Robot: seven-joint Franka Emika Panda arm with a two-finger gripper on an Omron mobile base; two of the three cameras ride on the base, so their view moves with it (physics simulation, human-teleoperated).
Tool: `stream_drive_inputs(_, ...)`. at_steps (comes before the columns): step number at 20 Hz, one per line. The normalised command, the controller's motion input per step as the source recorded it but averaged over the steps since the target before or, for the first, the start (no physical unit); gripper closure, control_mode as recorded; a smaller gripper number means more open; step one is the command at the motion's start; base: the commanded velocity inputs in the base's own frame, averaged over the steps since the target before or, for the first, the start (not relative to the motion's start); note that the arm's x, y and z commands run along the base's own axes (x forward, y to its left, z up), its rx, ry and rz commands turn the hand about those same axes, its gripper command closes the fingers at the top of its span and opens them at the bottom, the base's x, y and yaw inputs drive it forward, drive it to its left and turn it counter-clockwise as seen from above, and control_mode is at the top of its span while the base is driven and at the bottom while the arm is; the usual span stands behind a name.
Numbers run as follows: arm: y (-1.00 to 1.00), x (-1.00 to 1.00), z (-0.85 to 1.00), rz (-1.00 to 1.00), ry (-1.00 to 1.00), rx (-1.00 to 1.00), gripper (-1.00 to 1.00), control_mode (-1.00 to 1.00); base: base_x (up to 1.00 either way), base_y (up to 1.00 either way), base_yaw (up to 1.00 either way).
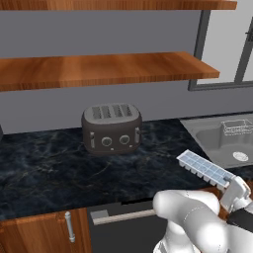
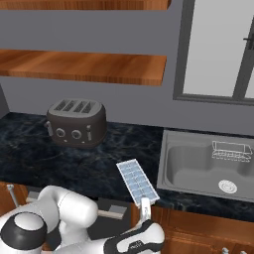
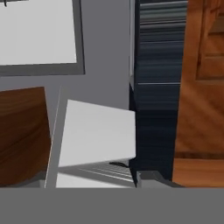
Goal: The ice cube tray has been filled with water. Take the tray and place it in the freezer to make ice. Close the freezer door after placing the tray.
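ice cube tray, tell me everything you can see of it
The ice cube tray is long, narrow and white, plastic-looking, with two rows of small pale-blue square compartments. It lies at the front edge of the dark marble counter, beside the sink, its near end sticking out past the edge. The gripper is shut on that near end.

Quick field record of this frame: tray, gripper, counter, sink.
tray: long white ice cube tray with pale-blue cells, near end at counter's front edge, by the sink
gripper: white two-finger gripper shut on tray's near end
counter: dark marbled countertop, dark four-slot toaster at the back
sink: grey steel basin, small wire rack inside
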Motion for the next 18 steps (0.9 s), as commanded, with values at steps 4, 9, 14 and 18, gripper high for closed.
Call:
stream_drive_inputs(4, 0.01, -0.33, 0.74, 0.0, 0.0, -0.03, 1.0, -1.0, 0.0, 0.0, 0.0)
stream_drive_inputs(9, 0.0, -0.2, 0.88, 0.01, 0.0, -0.03, 1.0, -1.0, 0.0, 0.0, 0.0)
stream_drive_inputs(14, 0.07, -0.02, 0.71, 0.05, 0.05, -0.01, 1.0, -1.0, 0.0, 0.0, 0.0)
stream_drive_inputs(18, 0.33, 0.0, 0.46, 0.12, 0.08, -0.04, 1.0, -1.0, 0.0, 0.0, 0.0)
